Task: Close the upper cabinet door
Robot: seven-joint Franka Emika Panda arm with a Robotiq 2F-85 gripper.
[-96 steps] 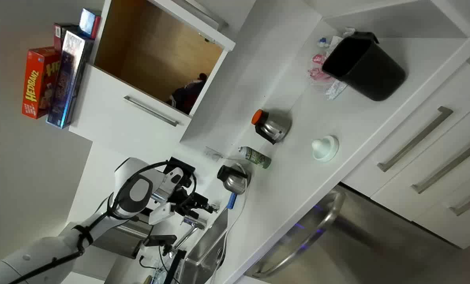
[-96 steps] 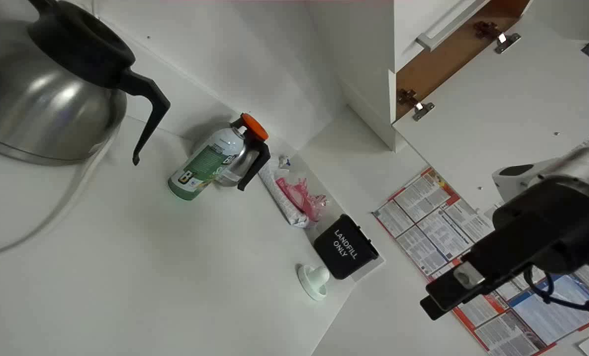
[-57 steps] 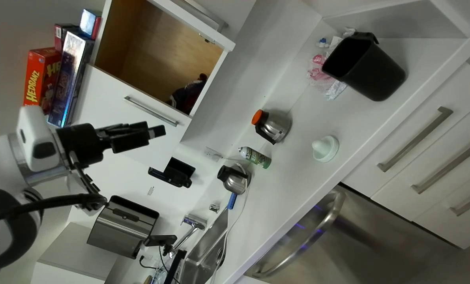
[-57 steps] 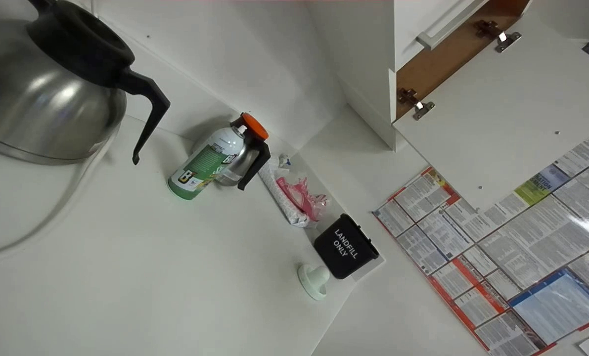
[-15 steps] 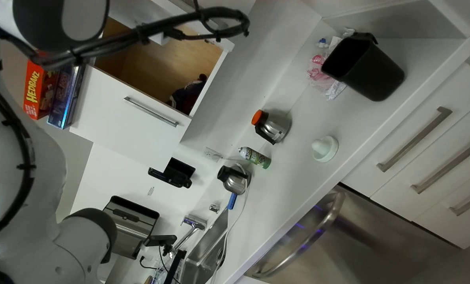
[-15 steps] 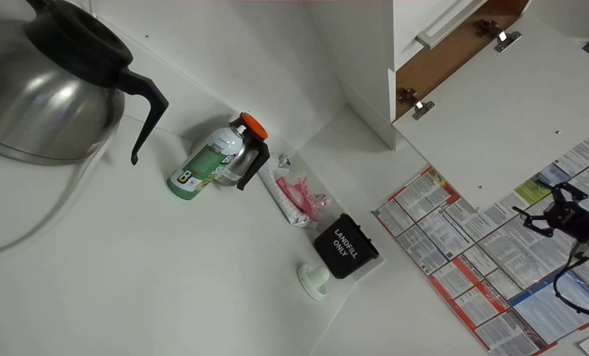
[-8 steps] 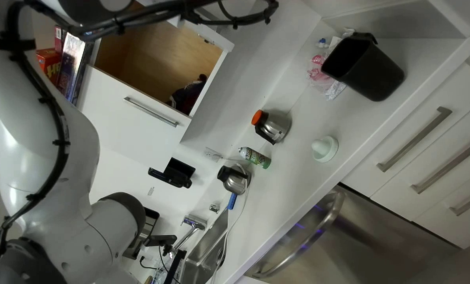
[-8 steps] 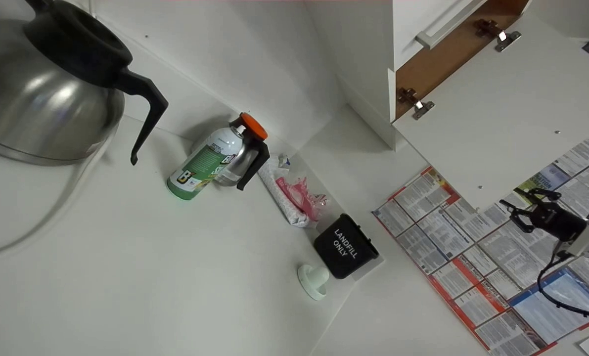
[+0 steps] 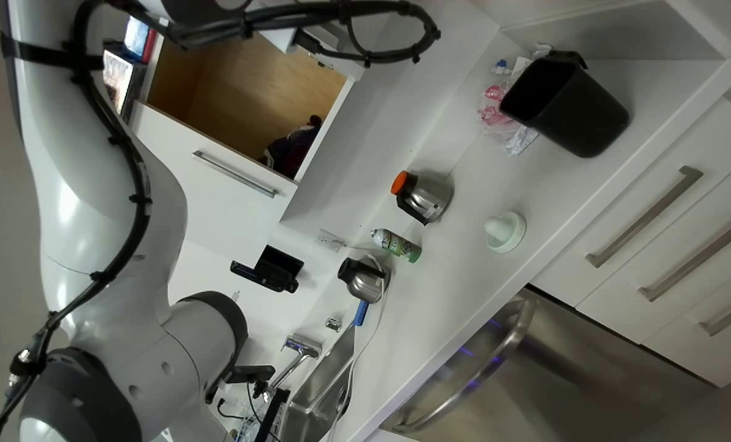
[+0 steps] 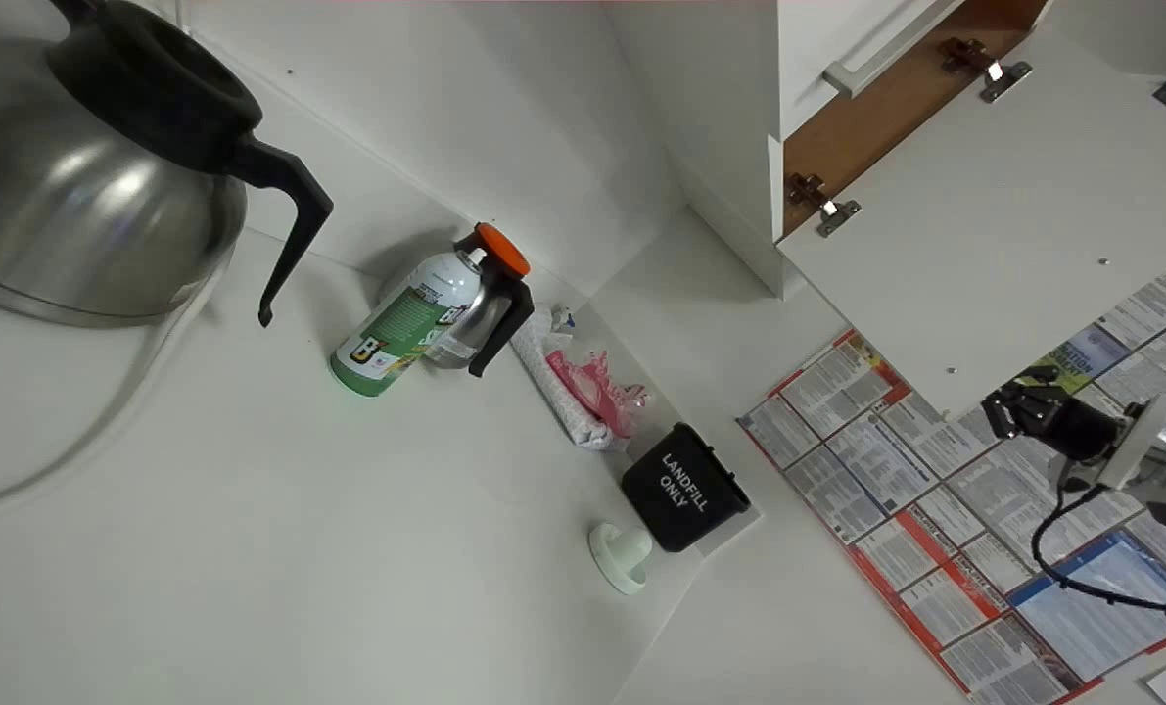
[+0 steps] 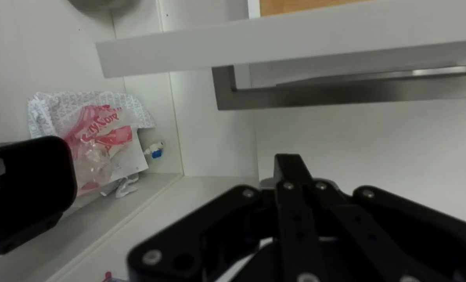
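Observation:
The upper cabinet door (image 10: 994, 235) stands swung out on its hinges, its flat white inner face showing in an exterior view. Behind it the wood-lined compartment (image 9: 248, 80) is exposed. The wrist view shows the edge of the door (image 11: 287, 47), with a metal bar handle (image 11: 295, 94) on its near face. My gripper (image 11: 291, 160) is on that handle side, below the handle in the picture, fingers together and nothing between them. In an exterior view the gripper (image 10: 998, 409) is close by the door's lower corner; I cannot tell whether they touch. Elsewhere it is hidden.
A neighbouring white cabinet front (image 9: 175, 159) with a bar handle adjoins the compartment. Game boxes (image 9: 116, 80) sit on top, partly behind the arm. On the counter are a black bin (image 9: 586, 110), an orange-lidded jug (image 9: 429, 193) and a spray can (image 9: 396, 244). A printed poster (image 10: 886, 470) lies beyond the door.
My fingers have gone from spread to shut. The gripper has moved toward the door's lower corner, with the arm shifting along. The door stands as before.

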